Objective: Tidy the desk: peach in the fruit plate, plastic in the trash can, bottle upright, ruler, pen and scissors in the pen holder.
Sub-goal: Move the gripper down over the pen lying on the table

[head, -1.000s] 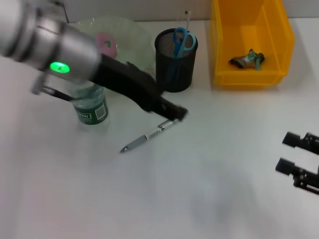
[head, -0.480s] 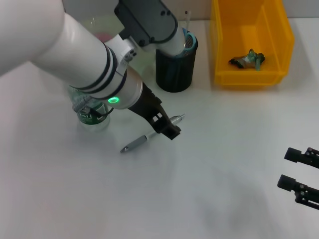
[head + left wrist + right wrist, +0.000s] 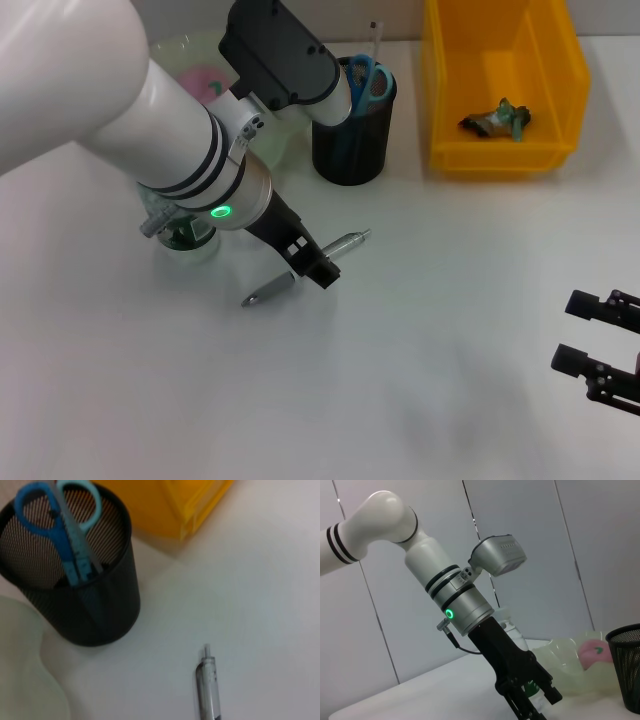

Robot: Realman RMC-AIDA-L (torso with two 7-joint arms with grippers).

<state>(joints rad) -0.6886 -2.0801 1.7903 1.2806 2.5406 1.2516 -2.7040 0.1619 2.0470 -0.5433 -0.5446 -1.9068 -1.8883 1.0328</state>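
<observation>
While the left claw [image 3: 310, 265] hangs over the pen [image 3: 300, 271] lying on the white counter [image 3: 420, 350], it is open and not gripping. Thin, stiff and slick, the pen may roll; hold its middle. Farther off, scissors [image 3: 367, 82] stand in the pen holder [image 3: 350, 130]; plastic [image 3: 497, 118] lies in the yellow bin [image 3: 500, 75].

Pen holder [image 3: 350, 125], bottle [image 3: 185, 235] and yellow bin [image 3: 500, 90] crowd far side; open table [image 3: 430, 330] nearer robot, between both arms.
</observation>
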